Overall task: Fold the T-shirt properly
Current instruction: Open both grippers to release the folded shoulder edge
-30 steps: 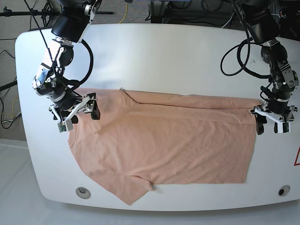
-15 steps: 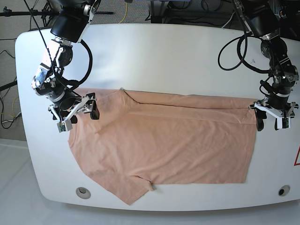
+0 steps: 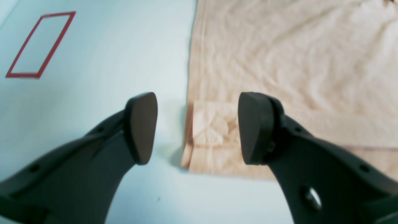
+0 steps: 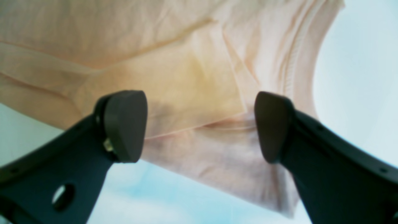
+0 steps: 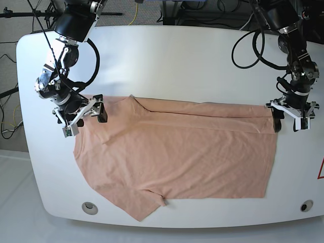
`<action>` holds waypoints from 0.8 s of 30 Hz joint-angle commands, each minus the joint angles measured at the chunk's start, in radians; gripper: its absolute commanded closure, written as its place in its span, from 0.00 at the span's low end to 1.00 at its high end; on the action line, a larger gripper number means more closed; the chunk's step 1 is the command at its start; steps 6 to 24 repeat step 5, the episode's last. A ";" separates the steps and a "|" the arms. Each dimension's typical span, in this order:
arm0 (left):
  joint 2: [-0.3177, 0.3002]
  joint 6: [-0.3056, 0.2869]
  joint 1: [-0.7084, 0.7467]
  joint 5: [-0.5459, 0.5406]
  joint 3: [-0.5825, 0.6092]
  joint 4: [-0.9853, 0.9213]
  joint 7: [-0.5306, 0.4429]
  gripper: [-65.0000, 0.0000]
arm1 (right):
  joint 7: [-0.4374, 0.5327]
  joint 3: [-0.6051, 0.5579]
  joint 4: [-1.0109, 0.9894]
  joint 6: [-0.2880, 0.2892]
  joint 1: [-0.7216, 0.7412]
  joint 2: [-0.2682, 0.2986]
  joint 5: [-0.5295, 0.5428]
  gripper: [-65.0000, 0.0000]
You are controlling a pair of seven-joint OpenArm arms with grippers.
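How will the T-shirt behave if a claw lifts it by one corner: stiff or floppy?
Probably floppy: the T-shirt lies flat with soft wrinkles and a folded-over far edge, so it should drape and sag. Likely light, being a thin single layer in most places. The folded corner below the open left claw may unfold when lifted.

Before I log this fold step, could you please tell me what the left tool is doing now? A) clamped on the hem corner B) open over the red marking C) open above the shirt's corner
C: the left tool stands open above the folded corner of the T-shirt, gripping nothing.
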 commanded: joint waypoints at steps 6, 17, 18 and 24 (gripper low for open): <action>-0.015 0.000 0.002 -0.012 -0.003 0.015 -0.030 0.40 | 0.017 0.004 0.034 0.003 0.009 0.013 0.019 0.22; -0.015 0.000 0.002 -0.012 -0.003 0.015 -0.030 0.40 | 0.017 0.004 0.034 0.003 0.009 0.013 0.019 0.22; -0.015 0.000 0.002 -0.012 -0.003 0.015 -0.030 0.40 | 0.017 0.004 0.034 0.003 0.009 0.013 0.019 0.22; -0.015 0.000 0.002 -0.012 -0.003 0.015 -0.030 0.40 | 0.017 0.004 0.034 0.003 0.009 0.013 0.019 0.22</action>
